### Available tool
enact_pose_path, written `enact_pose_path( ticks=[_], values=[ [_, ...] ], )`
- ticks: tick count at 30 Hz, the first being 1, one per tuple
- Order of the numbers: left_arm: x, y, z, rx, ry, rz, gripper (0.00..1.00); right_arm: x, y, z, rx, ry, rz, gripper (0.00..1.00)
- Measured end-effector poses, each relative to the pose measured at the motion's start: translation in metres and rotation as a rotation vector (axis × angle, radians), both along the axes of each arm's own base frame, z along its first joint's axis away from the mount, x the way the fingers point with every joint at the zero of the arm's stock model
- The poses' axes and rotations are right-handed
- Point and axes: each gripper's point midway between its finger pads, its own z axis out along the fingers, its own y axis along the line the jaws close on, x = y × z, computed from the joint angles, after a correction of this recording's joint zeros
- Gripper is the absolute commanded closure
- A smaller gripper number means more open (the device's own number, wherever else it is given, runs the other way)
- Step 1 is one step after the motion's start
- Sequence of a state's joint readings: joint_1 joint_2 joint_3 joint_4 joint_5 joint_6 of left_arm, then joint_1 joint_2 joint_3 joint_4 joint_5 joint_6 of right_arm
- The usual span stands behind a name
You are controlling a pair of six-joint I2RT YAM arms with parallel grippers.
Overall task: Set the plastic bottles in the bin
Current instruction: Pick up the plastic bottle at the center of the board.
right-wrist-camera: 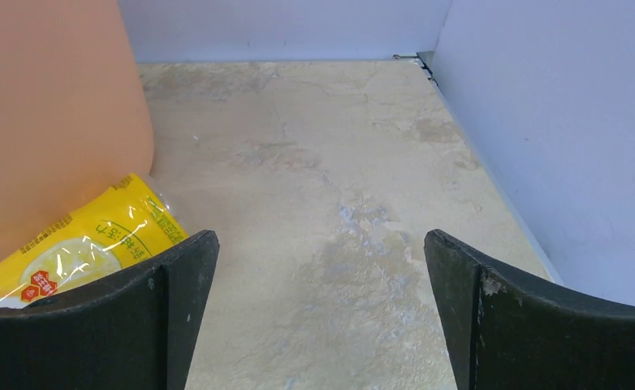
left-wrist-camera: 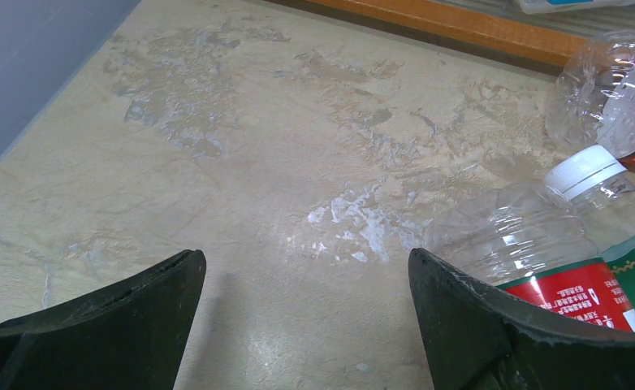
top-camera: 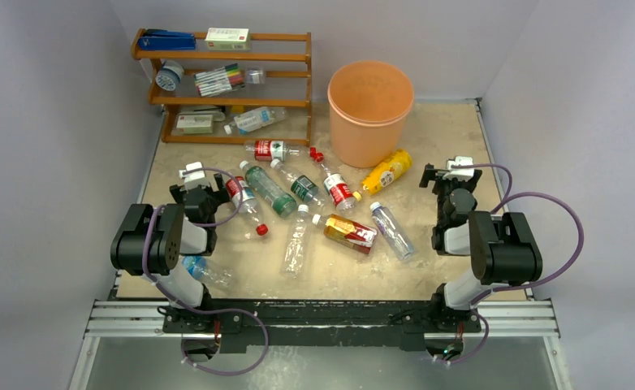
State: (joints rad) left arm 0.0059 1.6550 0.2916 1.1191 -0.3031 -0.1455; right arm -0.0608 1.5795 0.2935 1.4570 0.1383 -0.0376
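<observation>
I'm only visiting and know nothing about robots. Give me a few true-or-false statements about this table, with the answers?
1. The bin stands upright at the far side of the table. True.
2. The yellow bottle is already inside the bin. False: it lies on the table, right beside the bin's base.
3. The left fingers and right fingers are spread apart and hold nothing. True.
4. The loose drink containers on the table all stand upright. False: the bottles lie on their sides.
5. A clear bottle lies on the wooden shelf. True.
</observation>
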Motion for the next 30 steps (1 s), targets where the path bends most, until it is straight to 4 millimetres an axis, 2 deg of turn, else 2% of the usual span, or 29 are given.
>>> enact_pose_path(
  ticks=[18,25,28,30],
  values=[
    [0.0,0.0,0.0,0.0,0.0,0.0,0.04,0.0,0.0,0.0,0.0,0.0,0.0,0.0],
    [-0.003,0.004,0.002,0.004,0.005,0.025,0.04,-0.005,0.0,0.007,-0.01,-0.035,-0.002,0.0],
    [-0.008,0.007,0.023,-0.007,-0.019,0.052,0.04,-0.015,0.0,0.012,-0.011,-0.045,-0.001,0.0],
    [-0.009,0.008,0.052,-0.021,-0.083,0.063,0.04,-0.02,0.002,0.031,-0.017,-0.08,0.004,0.0]
  ],
)
